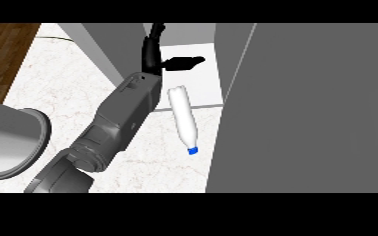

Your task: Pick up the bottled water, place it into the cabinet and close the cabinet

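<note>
The bottled water (pixel 182 115), white with a blue cap (pixel 193 151), lies on its side. Its base rests on the cabinet's white shelf (pixel 203 80) and its cap end reaches out over the marble counter (pixel 66 100). My left hand (pixel 153 55) is inside the cabinet opening just beyond the bottle's base. It is open, with fingers straight up and the thumb sticking out to the right, and it does not touch the bottle. The grey forearm runs from the lower left beside the bottle. My right hand does not show.
A large grey cabinet door (pixel 303 110) fills the right side, close to the bottle's cap. A grey cabinet wall (pixel 103 50) stands at the left of the opening. A grey round cylinder stands at the left edge, with wood flooring (pixel 15 40) at the upper left.
</note>
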You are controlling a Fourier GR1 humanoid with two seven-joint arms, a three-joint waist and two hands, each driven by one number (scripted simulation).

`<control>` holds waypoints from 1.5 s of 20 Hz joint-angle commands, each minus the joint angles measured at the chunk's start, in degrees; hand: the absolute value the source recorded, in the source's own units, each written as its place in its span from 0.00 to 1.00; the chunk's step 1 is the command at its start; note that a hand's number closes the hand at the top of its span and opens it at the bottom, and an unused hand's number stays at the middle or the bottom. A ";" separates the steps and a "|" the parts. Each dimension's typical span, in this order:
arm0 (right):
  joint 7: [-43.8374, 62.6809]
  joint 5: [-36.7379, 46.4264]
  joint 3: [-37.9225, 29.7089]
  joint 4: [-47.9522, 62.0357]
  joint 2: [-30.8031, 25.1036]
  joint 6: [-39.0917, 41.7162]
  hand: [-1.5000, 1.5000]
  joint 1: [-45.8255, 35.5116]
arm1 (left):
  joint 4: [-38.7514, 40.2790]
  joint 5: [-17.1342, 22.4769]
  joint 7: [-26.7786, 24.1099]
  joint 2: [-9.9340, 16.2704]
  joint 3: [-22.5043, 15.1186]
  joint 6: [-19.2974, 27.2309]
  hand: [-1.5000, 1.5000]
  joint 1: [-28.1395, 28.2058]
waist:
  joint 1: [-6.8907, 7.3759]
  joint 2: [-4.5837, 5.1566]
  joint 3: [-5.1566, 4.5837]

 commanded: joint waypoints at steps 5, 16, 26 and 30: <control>-0.55 2.19 3.80 -2.28 0.73 -0.47 0.00 3.44 | -1.75 -0.40 -2.80 -0.75 0.62 -6.75 0.00 0.17 | 0.75 -0.49 0.00; 5.35 0.59 -1.37 -5.46 -0.23 -0.11 0.00 -0.71 | -11.79 4.32 0.25 -0.82 -0.51 -20.70 0.00 2.99 | 2.29 -1.22 0.02; 8.43 4.04 1.14 -8.92 -0.59 -1.90 0.00 0.25 | -33.42 6.65 7.32 -0.83 -7.53 -17.94 1.00 16.67 | 5.19 -2.23 0.02; 6.88 6.37 1.06 -5.86 -2.54 -0.66 0.00 -1.66 | -43.34 5.14 8.68 0.46 -10.07 -17.07 1.00 26.71 | 6.09 -2.39 0.01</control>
